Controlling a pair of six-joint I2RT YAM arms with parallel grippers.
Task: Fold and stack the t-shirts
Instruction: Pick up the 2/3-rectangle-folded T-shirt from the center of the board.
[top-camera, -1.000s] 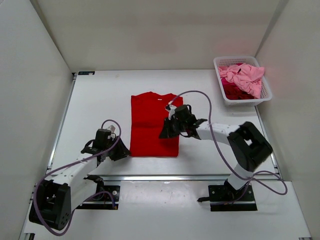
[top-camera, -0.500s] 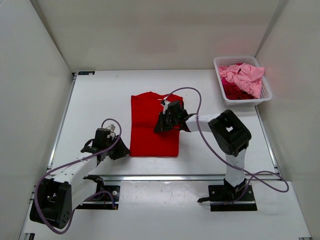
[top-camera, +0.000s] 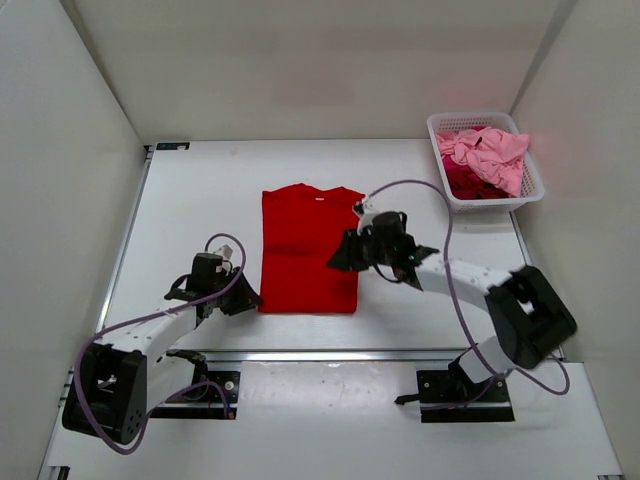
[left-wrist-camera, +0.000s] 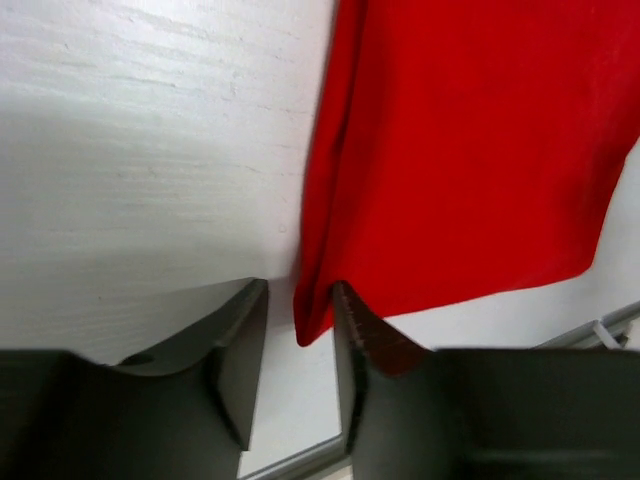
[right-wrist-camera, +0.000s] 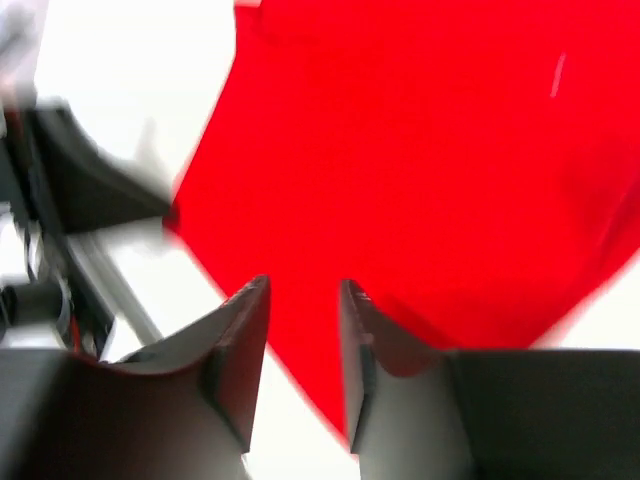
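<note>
Left arm: it lies low over the table (top-camera: 200, 220), the forearm running from the near-left base toward the centre. The left gripper (top-camera: 243, 299) points right at the near-left corner of the bright red t-shirt (top-camera: 308, 250). In the left wrist view the left gripper (left-wrist-camera: 300, 290) has its jaws apart. The shirt's corner sits in the gap, against the right-hand finger, and bare table shows beside the other finger. It is not clamped.

Right arm: the elbow is thrown out to the right and the forearm reaches left across the table. The right gripper (top-camera: 340, 258) hangs over the shirt's right edge, angled down. The right wrist view is blurred, but the right gripper (right-wrist-camera: 305, 290) shows a clear gap between its dark fingers, with red cloth beneath. It holds nothing.

Bright red t-shirt: soft matte cloth, folded to a flat, smooth rectangle at the table's centre. Its long axis runs from the near edge to the far edge, with the collar at the far end.

Basket (top-camera: 478, 116): white plastic lattice, at the far-right corner, well apart from both arms. A crumpled light pink t-shirt (top-camera: 490, 148) is heaped in it over a magenta t-shirt (top-camera: 468, 183).
</note>
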